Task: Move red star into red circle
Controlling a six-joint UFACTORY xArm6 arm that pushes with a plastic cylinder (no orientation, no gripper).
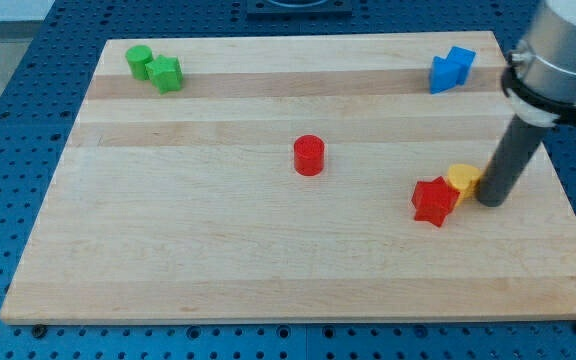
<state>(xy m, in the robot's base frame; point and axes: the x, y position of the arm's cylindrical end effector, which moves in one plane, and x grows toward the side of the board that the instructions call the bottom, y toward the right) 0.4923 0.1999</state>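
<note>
The jawless matte rod's tip [489, 200] touches the yellow block [462, 179], itself against the faceted red star [434, 201]; the smooth red circle [309, 155] sits well left.

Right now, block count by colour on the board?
Green: 2, cylinder and star
Blue: 2, touching
Red: 2, circle and star
Yellow: 1, between red star and my tip
Total: 7

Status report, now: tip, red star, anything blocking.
My tip right of yellow block, touching or nearly. Red star against yellow block, well right of red circle. Path to circle shows nothing between.
</note>
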